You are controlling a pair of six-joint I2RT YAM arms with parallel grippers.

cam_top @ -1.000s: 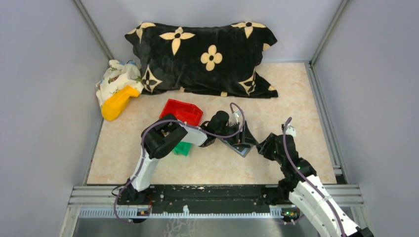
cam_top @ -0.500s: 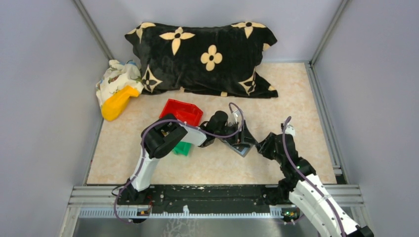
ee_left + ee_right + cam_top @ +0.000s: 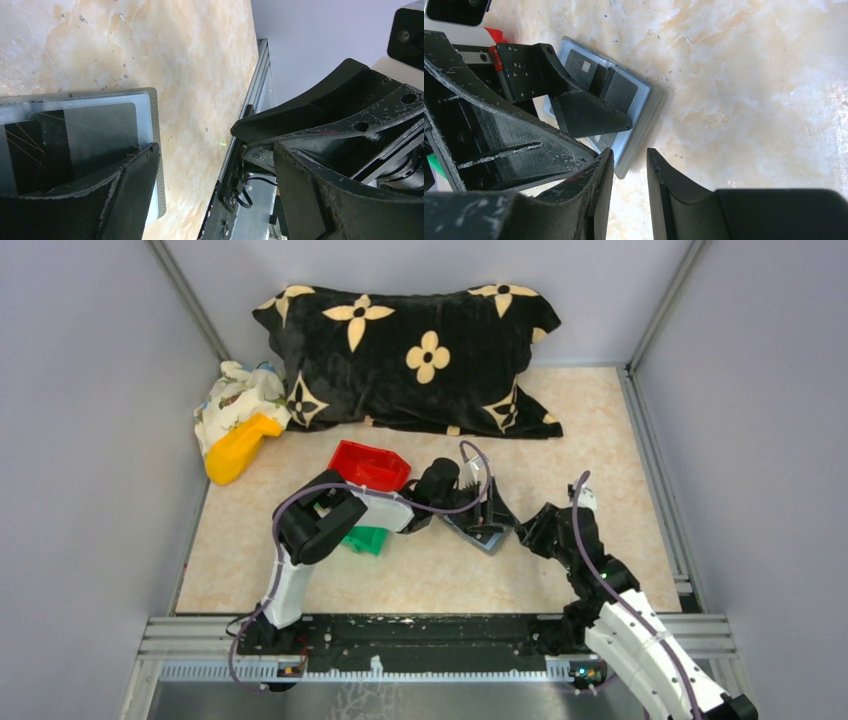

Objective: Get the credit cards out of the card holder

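Note:
The card holder lies open on the table between both grippers. In the right wrist view the card holder shows its blue-grey inner face with dark cards tucked inside. My left gripper is wide open over it; in the left wrist view one finger rests over the holder and a dark card shows under its clear pocket. My right gripper is narrowly open, and in its own view its tips stand just at the holder's near edge, with nothing between them.
A red bin and a green bin sit left of the holder, under the left arm. A black flowered pillow, a patterned cloth and a yellow object lie at the back. The metal rail runs along the table's near edge.
The left arm's elbow has swung left and lower, uncovering more of the green bin. Both grippers and the holder have shifted slightly.

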